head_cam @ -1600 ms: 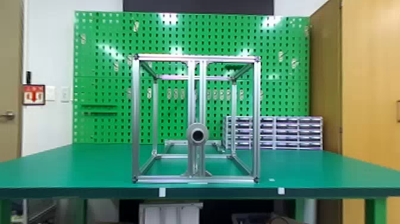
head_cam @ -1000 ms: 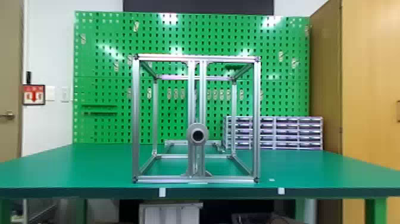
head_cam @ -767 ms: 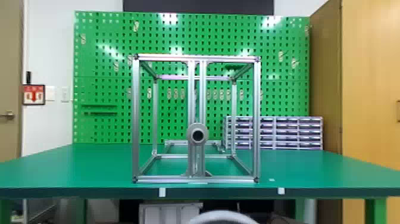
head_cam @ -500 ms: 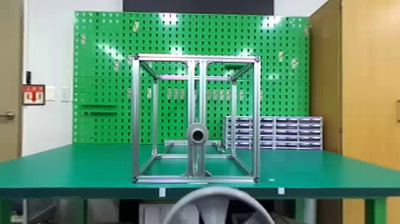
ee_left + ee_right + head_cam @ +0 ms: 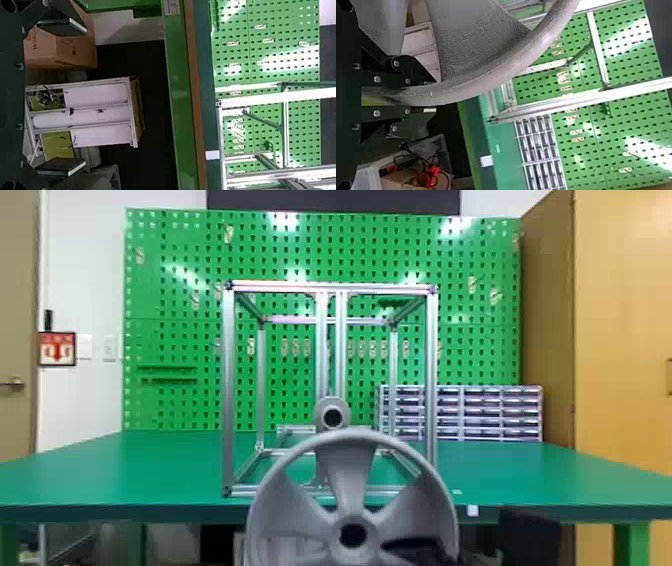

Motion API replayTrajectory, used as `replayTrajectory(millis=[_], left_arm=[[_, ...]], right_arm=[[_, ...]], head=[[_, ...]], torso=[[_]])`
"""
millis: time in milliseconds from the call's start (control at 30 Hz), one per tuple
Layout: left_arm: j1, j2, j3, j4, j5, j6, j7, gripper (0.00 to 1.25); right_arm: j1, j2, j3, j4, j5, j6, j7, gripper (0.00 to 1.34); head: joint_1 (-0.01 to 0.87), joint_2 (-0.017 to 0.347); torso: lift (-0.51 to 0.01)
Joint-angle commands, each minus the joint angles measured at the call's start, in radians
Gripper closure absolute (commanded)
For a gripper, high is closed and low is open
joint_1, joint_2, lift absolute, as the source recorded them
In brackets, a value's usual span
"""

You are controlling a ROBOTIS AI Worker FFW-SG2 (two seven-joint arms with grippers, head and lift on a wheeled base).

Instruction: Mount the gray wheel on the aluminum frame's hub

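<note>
The right hand (image 5: 433, 96) is clamped on the rim of a large gray wheel with broad spokes and a round centre bore (image 5: 350, 480), one flat black finger on either face. The wheel stands upright off the table, on its near side, with its bore lower than the hub. Its fine ridged surface suggests printed plastic: stiff, likely fairly light for its bulk, perhaps a little brittle at the edges. Held at one side only, it could pivot between the flat fingers, so a second hold on the opposite rim would steady it, leaving the bore free. The left hand (image 5: 84, 96) has its fingers wide apart, with nothing between them.

Beyond the wheel, the open cube frame of silver aluminum bars (image 5: 229, 390) stands on the green table (image 5: 125, 470), its round gray hub (image 5: 332, 404) facing the robot.

Far right on the table is a pale cabinet of small drawers (image 5: 500, 415); what they contain cannot be told. Below table level, a translucent plastic bin (image 5: 367, 176) contains black cables, red parts and brown cardboard. Also low down are a metal-framed rack (image 5: 129, 107) with white panels and wires, and a brown cardboard box (image 5: 59, 49), contents hidden.
</note>
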Motion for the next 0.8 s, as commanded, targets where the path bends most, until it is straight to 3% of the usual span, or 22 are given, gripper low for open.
replayTrajectory(millis=[0,400,767], left_arm=[[0.0,0.009,-0.006,0.0,0.0,0.006,0.0,0.13],[-0.006,0.036,-0.029,0.0,0.0,0.022,0.0,0.13],[-0.007,0.051,-0.041,0.0,0.0,0.033,0.0,0.13]], right_arm=[[-0.056,0.001,-0.002,-0.017,-0.036,0.039,-0.022,1.13],[-0.2,0.001,-0.019,0.0,-0.132,0.141,-0.066,1.13],[-0.286,0.001,-0.048,0.029,-0.236,0.157,-0.1,1.13]], head=[[-0.005,0.006],[-0.005,0.006],[-0.005,0.006]], torso=[[-0.499],[-0.499],[-0.499]])
